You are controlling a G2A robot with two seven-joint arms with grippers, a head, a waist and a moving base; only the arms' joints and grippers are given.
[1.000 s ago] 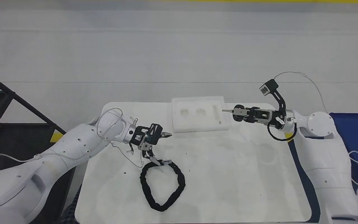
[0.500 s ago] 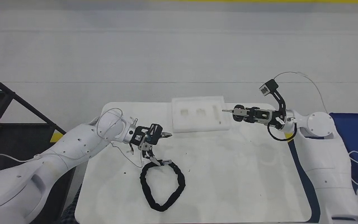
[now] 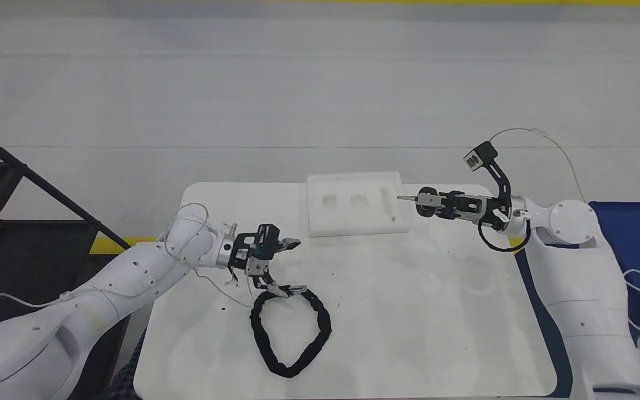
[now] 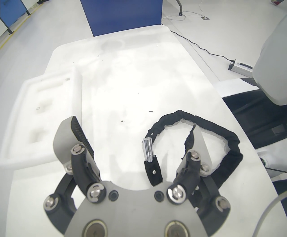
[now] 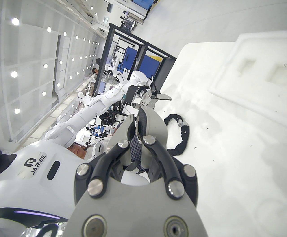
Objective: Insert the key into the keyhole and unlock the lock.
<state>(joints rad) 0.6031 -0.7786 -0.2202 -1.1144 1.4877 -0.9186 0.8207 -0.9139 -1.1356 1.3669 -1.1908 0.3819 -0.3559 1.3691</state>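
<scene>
A black fabric-covered chain lock [image 3: 290, 338] lies looped on the white table [image 3: 430, 320] at the front left. In the left wrist view its chrome cylinder end [image 4: 148, 149] points up between my left gripper's open fingers, untouched. The left gripper [image 3: 272, 250] [image 4: 134, 128] hovers just above and behind that end of the chain [image 4: 224, 139]. My right gripper [image 3: 420, 198] [image 5: 140, 116] is held at the back right, beside the foam tray, shut on the key, whose thin metal tip [image 3: 402, 198] pokes out towards the left. The right wrist view shows the chain lock [image 5: 179, 134] farther off.
A white foam tray [image 3: 355, 205] [image 4: 44, 101] [image 5: 257, 85] with rectangular recesses sits at the table's back middle. The table's middle and right front are bare. A blue panel [image 4: 123, 15] stands beyond the table's right edge.
The left arm has drawn back and lowered a little, shifting its open gripper slightly to the left and nearer the lock's end. The right arm and key have not moved.
</scene>
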